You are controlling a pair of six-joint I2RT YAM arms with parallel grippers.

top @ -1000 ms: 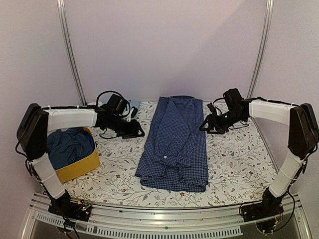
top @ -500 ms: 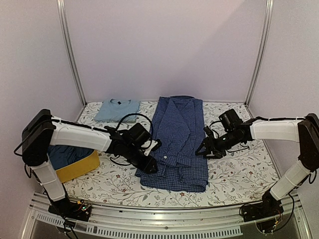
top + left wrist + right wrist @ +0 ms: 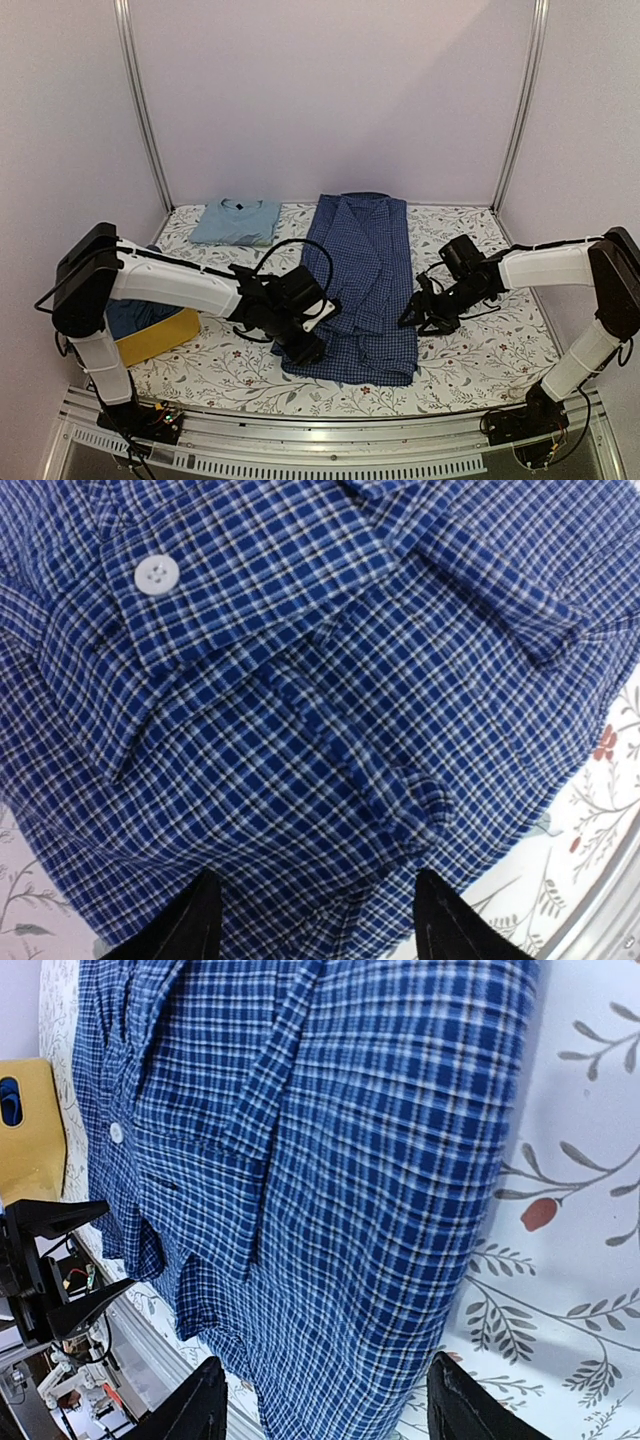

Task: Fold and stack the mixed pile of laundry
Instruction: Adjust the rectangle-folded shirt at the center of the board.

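The left hand [image 3: 308,346] and right hand [image 3: 414,316] are both open. Pinch the near corners of the checked shirt [image 3: 356,262] together, then fold evenly.

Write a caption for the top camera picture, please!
Left gripper and right gripper flank the checked shirt on the flowery table cover.

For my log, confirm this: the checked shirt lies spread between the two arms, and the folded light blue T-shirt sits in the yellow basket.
Not quite: the top external view shows the light blue T-shirt on the table cover at the far left, outside the yellow basket. Rest holds.
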